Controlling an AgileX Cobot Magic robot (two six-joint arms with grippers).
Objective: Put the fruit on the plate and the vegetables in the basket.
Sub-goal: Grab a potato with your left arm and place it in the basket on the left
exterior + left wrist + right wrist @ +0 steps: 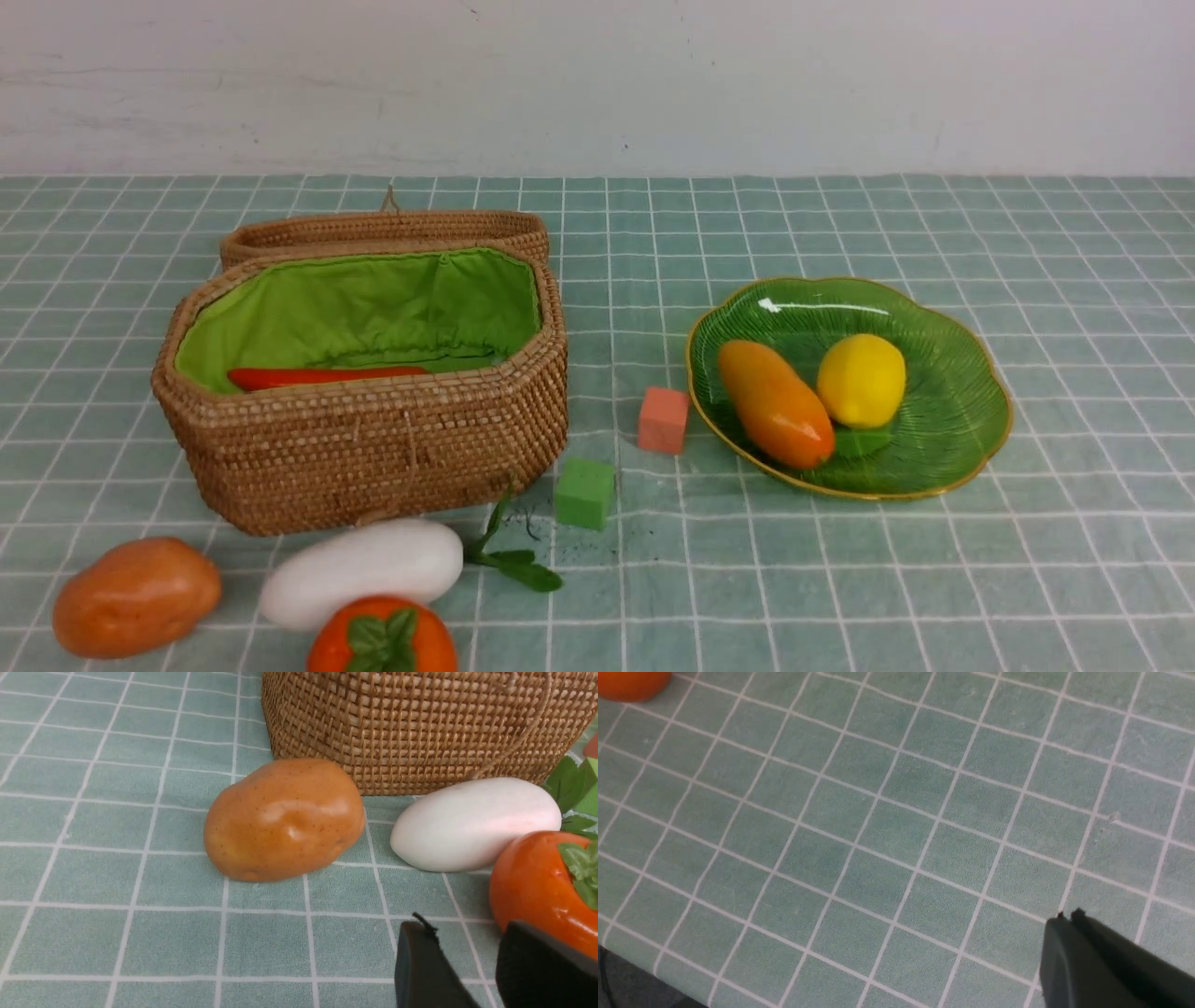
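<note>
The rattan basket (373, 448) stands open at the left, and the red pepper (327, 376) lies in it. The green plate (966, 397) at the right holds the mango (775, 403) and the lemon (861, 380). The potato (135, 595), the white radish (364, 571) and the persimmon (383, 637) lie in front of the basket. The eggplant is out of view. My left gripper (467, 938) is open and empty, low over the cloth, its one finger right beside the persimmon (537, 891), with the potato (285, 819) and radish (474, 823) beyond. My right gripper (1066, 917) is shut and empty over bare cloth.
An orange cube (664, 420) and a green cube (585, 492) sit between basket and plate. The basket's lid (383, 229) hangs open behind it. Loose green leaves (513, 560) lie by the radish. The table's near edge (626, 989) shows in the right wrist view.
</note>
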